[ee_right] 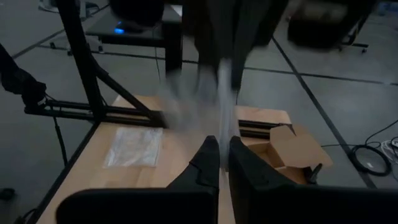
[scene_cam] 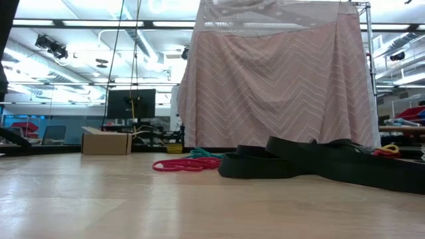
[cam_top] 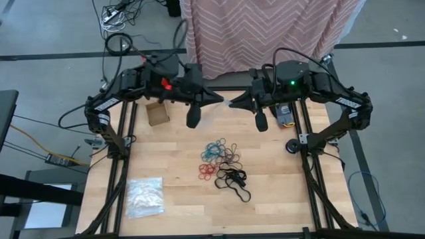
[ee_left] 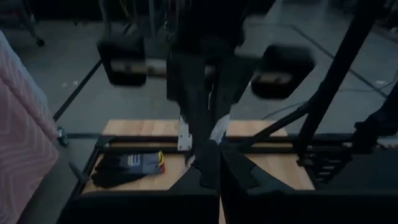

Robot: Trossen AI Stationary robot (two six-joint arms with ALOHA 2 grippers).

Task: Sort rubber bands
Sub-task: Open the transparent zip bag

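Rubber bands (cam_top: 222, 162) lie mid-table; left claw (cam_top: 220, 98) and right claw (cam_top: 232, 102) both pinched together above

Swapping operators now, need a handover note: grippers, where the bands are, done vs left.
Left gripper: shut, raised at the table's far edge, tip to tip with the right one.
Right gripper: shut; something thin and clear shows between the two grippers, too blurred to name.
Rubber bands: one mixed pile at mid-table, blue-teal, red, tan and black, with the larger black loops on the near side.
Clear plastic bag: flat at the near left corner. Cardboard box: far left.
Done: no bands sorted, by the look of it.
Left: split the whole pile by colour.
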